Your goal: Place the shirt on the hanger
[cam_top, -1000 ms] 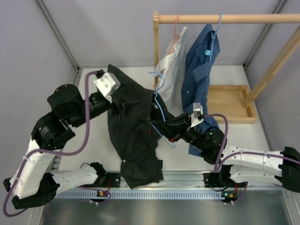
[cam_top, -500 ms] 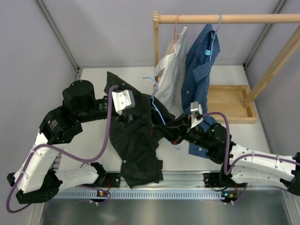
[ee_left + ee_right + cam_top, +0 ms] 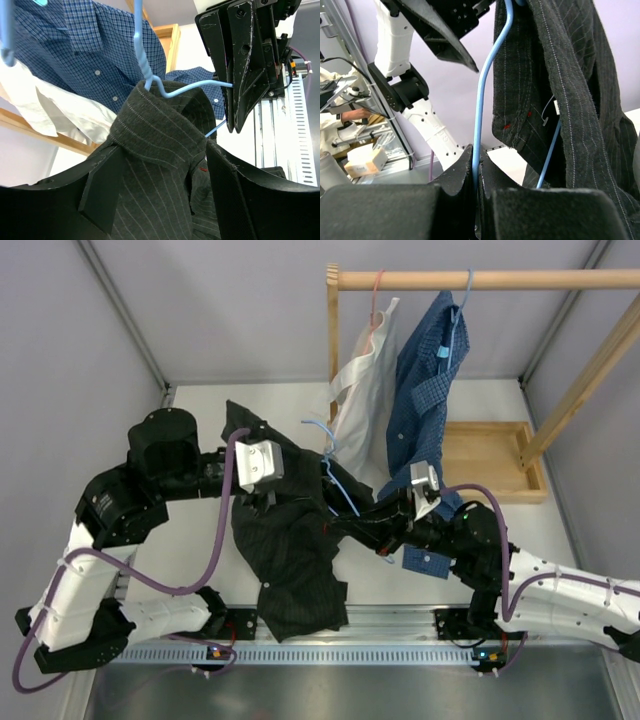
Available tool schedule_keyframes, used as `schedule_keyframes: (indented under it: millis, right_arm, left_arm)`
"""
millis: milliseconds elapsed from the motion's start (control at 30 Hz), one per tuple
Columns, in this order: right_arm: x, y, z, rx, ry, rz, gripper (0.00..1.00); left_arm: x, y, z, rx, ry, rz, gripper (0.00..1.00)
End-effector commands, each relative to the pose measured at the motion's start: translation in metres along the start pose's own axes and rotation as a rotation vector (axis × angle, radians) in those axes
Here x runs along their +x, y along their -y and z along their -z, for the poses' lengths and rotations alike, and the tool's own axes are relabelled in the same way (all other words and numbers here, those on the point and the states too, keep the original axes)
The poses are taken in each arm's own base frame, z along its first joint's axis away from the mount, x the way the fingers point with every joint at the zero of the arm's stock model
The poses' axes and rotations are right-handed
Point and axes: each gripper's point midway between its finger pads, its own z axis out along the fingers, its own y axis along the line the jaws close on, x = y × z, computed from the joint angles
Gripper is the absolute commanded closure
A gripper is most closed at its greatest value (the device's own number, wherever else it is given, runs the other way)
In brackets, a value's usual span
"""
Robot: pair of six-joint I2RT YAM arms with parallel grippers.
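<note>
Left gripper (image 3: 159,155) fingers spread apart, collar of shirt (image 3: 290,560) between them. Shirt hangs draped over hanger (image 3: 481,100), between both arms. Hanger hook pokes up out of collar. Right gripper (image 3: 477,161) squeezed tight on blue hanger wire.

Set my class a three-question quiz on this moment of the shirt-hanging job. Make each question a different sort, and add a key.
1. True or false: the right gripper is shut on a pink hanger.
2. What hangs from the wooden rail?
A) a white shirt and a blue checked shirt
B) a towel only
C) nothing
3. Fill in: in the left wrist view, the hook of the light-blue hanger rises out of the dark shirt's ______.

Key: 1 false, it clamps the light-blue hanger's wire; 2 A; 3 collar.
</note>
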Motion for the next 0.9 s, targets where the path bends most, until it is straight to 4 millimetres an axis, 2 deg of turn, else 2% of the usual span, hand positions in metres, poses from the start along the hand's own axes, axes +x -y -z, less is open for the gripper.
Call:
schedule_keyframes:
  millis: [0, 233, 400, 467, 567, 700, 733, 867]
  right_arm:
    - [-0.022, -0.022, 0.003, -0.083, 0.035, 0.038, 1.0]
    - [-0.021, -0.022, 0.004, -0.077, 0.023, 0.034, 1.0]
    - [-0.023, -0.029, 0.004, -0.11, 0.026, 0.028, 1.0]
    - [-0.024, -0.03, 0.004, -0.118, 0.03, 0.029, 1.0]
    - [-0.029, -0.034, 0.004, -0.132, 0.04, 0.035, 1.0]
    - [-0.031, -0.041, 0.005, -0.177, 0.042, 0.048, 1.0]
    - [-0.033, -0.043, 0.004, -0.185, 0.043, 0.05, 1.0]
    - [-0.035, -0.047, 0.004, -0.205, 0.052, 0.057, 1.0]
  left_arm:
    - [-0.032, -0.005, 0.02, -0.051, 0.092, -0.09, 0.32]
    - [-0.044, -0.001, 0.036, -0.067, 0.132, -0.131, 0.35]
    - [-0.05, -0.015, 0.031, -0.112, 0.133, -0.138, 0.34]
    - [-0.042, -0.021, 0.024, -0.12, 0.102, -0.125, 0.34]
    - [-0.025, -0.01, 0.014, -0.048, 0.058, -0.114, 0.36]
    - [-0.009, -0.003, 0.002, 0.007, 0.022, -0.097, 0.49]
    - [-0.007, -0.003, -0.001, 0.019, 0.015, -0.092, 0.6]
    - [0.001, 0.001, -0.012, 0.066, -0.013, -0.06, 0.75]
